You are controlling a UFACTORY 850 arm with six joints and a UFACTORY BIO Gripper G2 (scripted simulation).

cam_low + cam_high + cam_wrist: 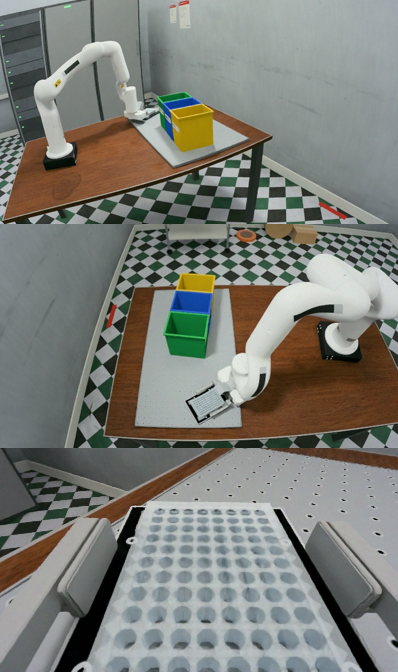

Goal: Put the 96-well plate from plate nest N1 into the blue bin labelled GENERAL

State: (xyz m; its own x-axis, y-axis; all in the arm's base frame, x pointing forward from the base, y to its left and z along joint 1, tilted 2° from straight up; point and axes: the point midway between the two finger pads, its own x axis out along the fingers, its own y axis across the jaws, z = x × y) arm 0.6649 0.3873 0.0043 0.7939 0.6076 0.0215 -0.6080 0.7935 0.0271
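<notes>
The white 96-well plate sits in the black-rimmed nest near the front of the grey board. My gripper is open, its two finger pads on either side of the plate and nest. In the wrist view a gap shows between each pad and the plate's sides. The blue bin stands upright between the green bin and the yellow bin, both upright. The bin labels are too small to read.
The bins stand close together in a row on the perforated grey board, which lies on the brown table. The green bin is the nearest to the nest. A grey wall rises beyond the table's far side.
</notes>
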